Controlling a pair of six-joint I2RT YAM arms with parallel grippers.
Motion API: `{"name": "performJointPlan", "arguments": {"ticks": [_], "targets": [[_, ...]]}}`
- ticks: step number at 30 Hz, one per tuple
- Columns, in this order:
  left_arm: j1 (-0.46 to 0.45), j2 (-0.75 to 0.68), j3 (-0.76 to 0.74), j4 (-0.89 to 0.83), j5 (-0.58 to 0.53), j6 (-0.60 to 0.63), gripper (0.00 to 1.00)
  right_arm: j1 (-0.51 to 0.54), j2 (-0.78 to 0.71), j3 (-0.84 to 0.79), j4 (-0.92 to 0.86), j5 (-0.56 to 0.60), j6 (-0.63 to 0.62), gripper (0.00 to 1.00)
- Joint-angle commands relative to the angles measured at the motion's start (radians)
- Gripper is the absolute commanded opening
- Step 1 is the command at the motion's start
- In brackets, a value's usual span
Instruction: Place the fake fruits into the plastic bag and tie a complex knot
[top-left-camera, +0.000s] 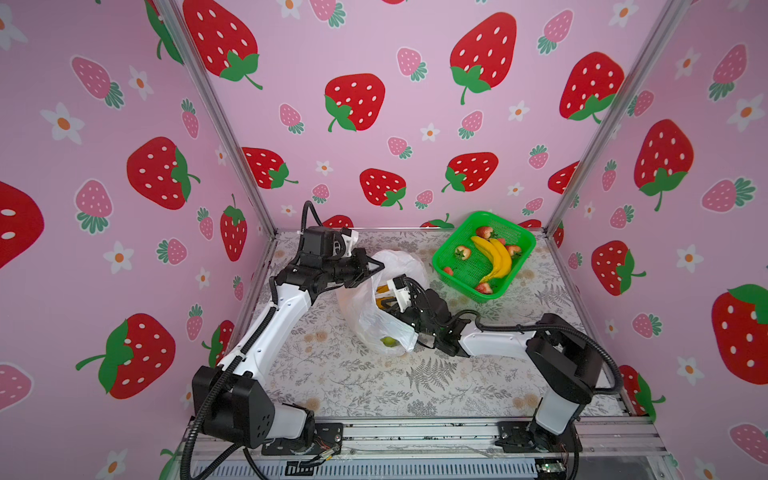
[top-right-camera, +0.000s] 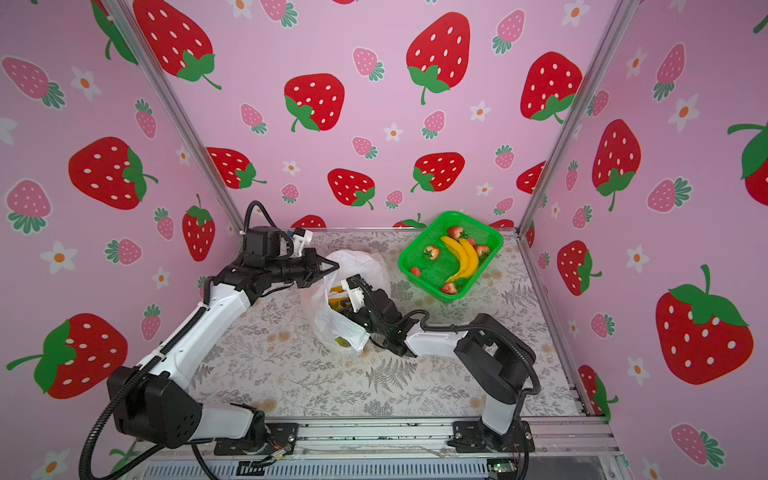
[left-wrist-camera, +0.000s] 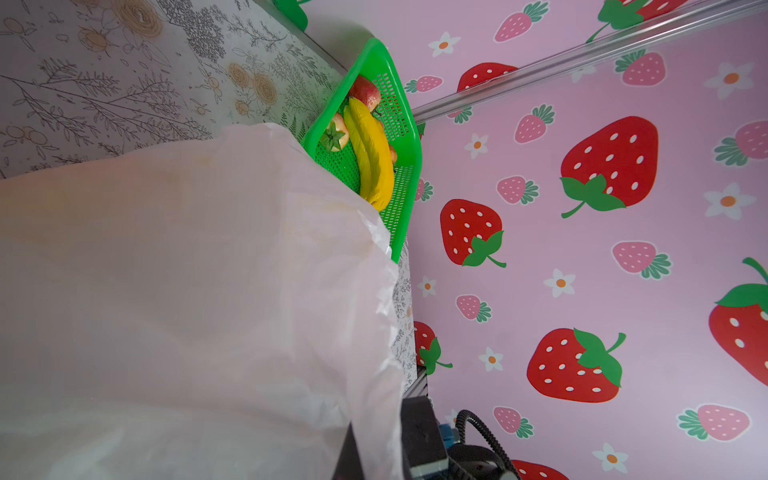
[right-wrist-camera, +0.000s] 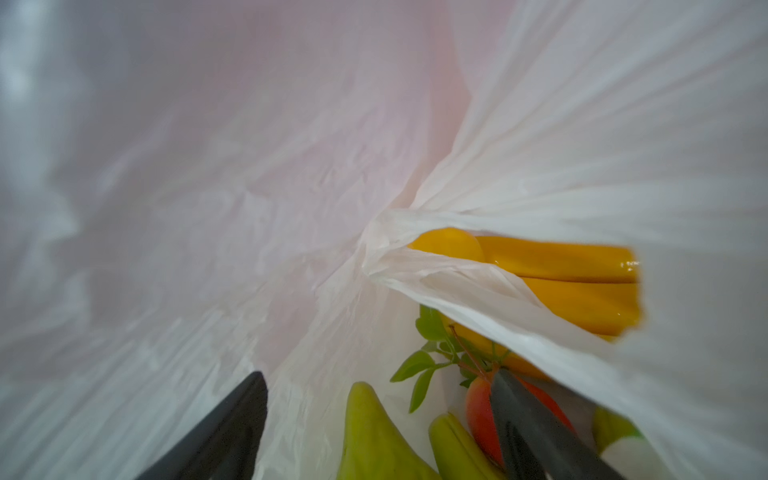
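Note:
The plastic bag (top-left-camera: 365, 316) stands open mid-table, thin and white. My left gripper (top-left-camera: 376, 266) is shut on its far rim and holds it up; in the left wrist view the bag film (left-wrist-camera: 187, 270) fills the lower left. My right gripper (top-left-camera: 384, 301) is inside the bag's mouth, open. Between and beyond its fingers (right-wrist-camera: 232, 424) lie fake fruits: green pear-like ones (right-wrist-camera: 374, 432), a red one (right-wrist-camera: 478, 411) and long yellow pieces (right-wrist-camera: 561, 266). A green fruit (top-left-camera: 388, 341) shows through the bag's near side. No knot is in view.
A green mesh basket (top-left-camera: 455, 281) sits at the back right, just right of the bag. It holds yellow bananas (top-left-camera: 494, 257) and several red strawberries (top-left-camera: 462, 252). Pink strawberry-print walls close in the table on three sides.

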Motion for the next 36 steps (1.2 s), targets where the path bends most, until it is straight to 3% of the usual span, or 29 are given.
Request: {"name": "performJointPlan", "arguments": {"ticks": [1,8,15,25,36], "targets": [[0.015,-0.011,0.0,0.002,0.011,0.019,0.0,-0.017,-0.067,-0.055,-0.062,-0.022,-0.056,0.83],[0.031,-0.006,0.0,0.002,0.01,0.019,0.0,-0.015,-0.149,-0.114,-0.251,0.137,-0.092,0.76],[0.034,0.003,-0.003,0.002,0.004,0.018,0.0,0.055,-0.091,-0.043,-0.345,0.423,-0.003,0.86],[0.034,0.002,-0.005,0.002,0.006,0.017,0.0,0.11,0.063,0.081,-0.395,0.571,0.049,0.88],[0.034,0.002,-0.005,0.003,0.009,0.018,0.0,0.086,0.035,-0.008,-0.4,0.614,0.056,0.66]]}}
